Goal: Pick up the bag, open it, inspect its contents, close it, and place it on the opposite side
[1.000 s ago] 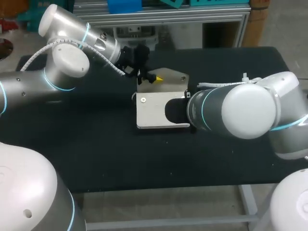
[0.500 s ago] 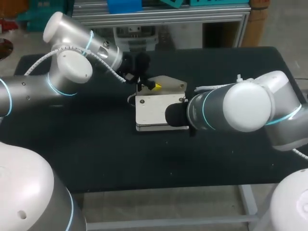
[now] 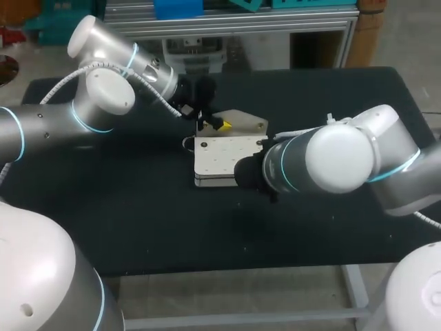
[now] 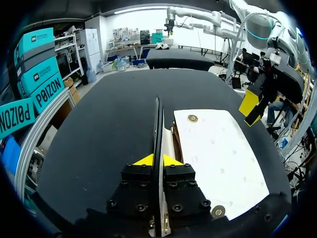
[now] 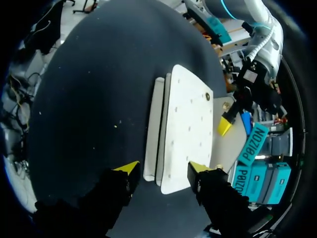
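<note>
- The bag, a flat white pouch with metal studs at its corners, lies on the black worktop about midway between the left and right edges and a little nearer the far edge.
- Its grey flap is turned back, away from the white body, toward the far edge of the worktop.
- The left arm comes in from the far-left corner, and the left gripper is at the flap's left end.
- In the left wrist view its two yellow tips are pressed together on the flap, which shows edge-on as a thin dark sheet running out between them.
- The right arm reaches across from the right edge and hides its own fingers in the head view.
- In the right wrist view the right gripper has its jaws wide apart, over the right end of the bag's body.
- One yellow tip is just outside the bag's long edge and the other over the opposite corner. I cannot tell whether either touches the bag.
</note>
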Motion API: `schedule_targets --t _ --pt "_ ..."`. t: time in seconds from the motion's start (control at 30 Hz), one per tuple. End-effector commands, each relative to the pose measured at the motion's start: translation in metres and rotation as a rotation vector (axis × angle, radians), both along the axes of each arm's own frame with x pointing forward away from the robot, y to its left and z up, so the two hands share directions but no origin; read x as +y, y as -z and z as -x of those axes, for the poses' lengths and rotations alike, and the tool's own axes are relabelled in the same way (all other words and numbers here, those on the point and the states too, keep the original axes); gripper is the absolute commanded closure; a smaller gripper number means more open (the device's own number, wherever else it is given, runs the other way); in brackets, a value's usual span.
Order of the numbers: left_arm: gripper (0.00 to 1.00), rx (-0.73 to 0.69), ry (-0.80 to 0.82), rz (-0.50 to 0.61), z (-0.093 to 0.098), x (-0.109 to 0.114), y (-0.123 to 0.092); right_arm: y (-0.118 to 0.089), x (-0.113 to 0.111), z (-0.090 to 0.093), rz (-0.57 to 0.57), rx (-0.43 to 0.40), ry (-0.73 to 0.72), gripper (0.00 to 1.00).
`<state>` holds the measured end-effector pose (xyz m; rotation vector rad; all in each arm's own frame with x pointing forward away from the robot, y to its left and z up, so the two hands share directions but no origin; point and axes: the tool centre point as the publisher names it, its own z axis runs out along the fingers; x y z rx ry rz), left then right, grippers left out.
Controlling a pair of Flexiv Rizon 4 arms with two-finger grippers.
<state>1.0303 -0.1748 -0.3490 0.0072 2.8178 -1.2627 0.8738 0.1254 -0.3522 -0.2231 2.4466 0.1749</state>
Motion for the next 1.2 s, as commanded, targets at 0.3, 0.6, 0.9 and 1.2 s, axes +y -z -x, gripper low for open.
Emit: schedule_targets --t 0.3,0.6,0.9,1.2 --pt "1.00 0.035 0.045 -0.007 -0.006 -0.006 0.008 0.010 -0.001 -0.028 0.007 -0.001 -0.001 0.15" --pt "1.00 0.052 0.056 -0.012 -0.009 -0.009 0.016 0.012 0.003 -0.044 0.009 -0.018 0.011 0.26" --pt "1.00 0.063 0.060 -0.008 -0.012 -0.008 0.017 0.019 0.007 -0.051 0.020 -0.012 0.026 0.47" --pt "1.00 0.073 0.055 -0.007 -0.012 -0.005 0.020 0.024 0.005 -0.052 0.045 -0.029 0.084 1.00"
